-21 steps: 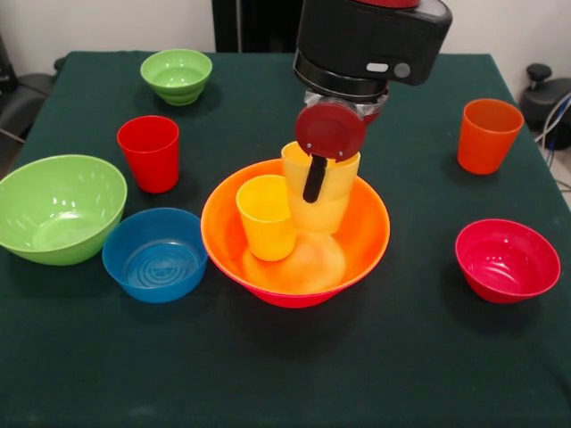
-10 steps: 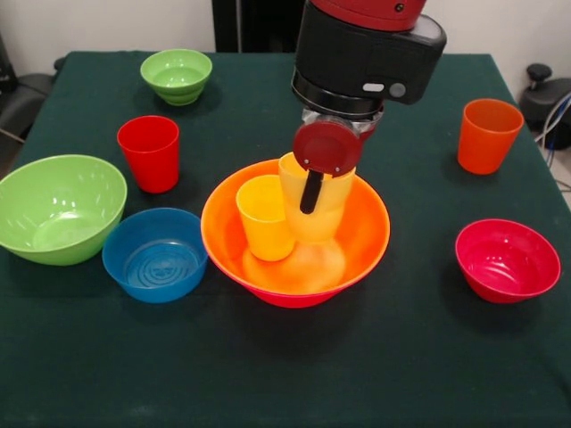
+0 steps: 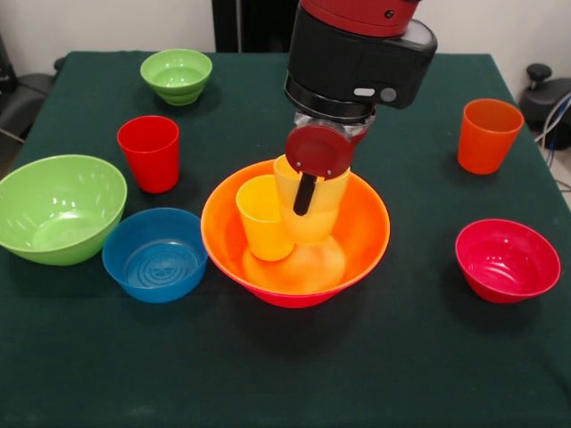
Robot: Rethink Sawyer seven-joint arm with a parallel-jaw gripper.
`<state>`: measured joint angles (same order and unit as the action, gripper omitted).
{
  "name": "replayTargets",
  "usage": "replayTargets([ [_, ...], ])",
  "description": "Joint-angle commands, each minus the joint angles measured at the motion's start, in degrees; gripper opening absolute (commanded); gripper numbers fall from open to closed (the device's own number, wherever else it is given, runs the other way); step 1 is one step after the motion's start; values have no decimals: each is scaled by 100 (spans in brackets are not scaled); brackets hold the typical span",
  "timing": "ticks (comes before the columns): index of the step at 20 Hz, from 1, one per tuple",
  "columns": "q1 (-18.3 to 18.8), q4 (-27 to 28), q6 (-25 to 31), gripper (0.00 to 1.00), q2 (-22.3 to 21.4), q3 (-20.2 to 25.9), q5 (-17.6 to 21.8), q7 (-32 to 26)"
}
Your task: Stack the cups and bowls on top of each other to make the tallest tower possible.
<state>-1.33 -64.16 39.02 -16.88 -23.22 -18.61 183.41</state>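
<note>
My gripper (image 3: 306,196) is shut on a yellow cup (image 3: 326,214); one black finger (image 3: 305,192) lies against the cup's near wall. The cup stands upright, low inside the large orange bowl (image 3: 370,234) at the table's middle. A second yellow cup (image 3: 266,218) stands in the same bowl just to its left, almost touching it. A pink-red edge (image 3: 290,301) shows under the orange bowl's base. To the left stands a red cup (image 3: 149,153), and an orange cup (image 3: 488,135) is far right.
A medium-large green bowl (image 3: 61,209) and a small blue bowl (image 3: 155,254) sit side by side at the left. A small green bowl (image 3: 177,76) is at the back, left of centre. At the right, near the table edge, sits a small red bowl (image 3: 507,260).
My gripper has carried the held yellow cup a little left and lower in the orange bowl, closer to the other yellow cup. Nothing else has moved.
</note>
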Motion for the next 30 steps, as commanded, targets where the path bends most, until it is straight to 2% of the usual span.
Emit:
replayTargets([
  [1,-63,-62,78,0,66,483,398,-429],
  [7,-223,210,450,0,197,436,352,-280],
  [24,-60,-187,-62,0,152,639,475,-761],
  [30,-7,62,-26,0,327,662,468,-776],
])
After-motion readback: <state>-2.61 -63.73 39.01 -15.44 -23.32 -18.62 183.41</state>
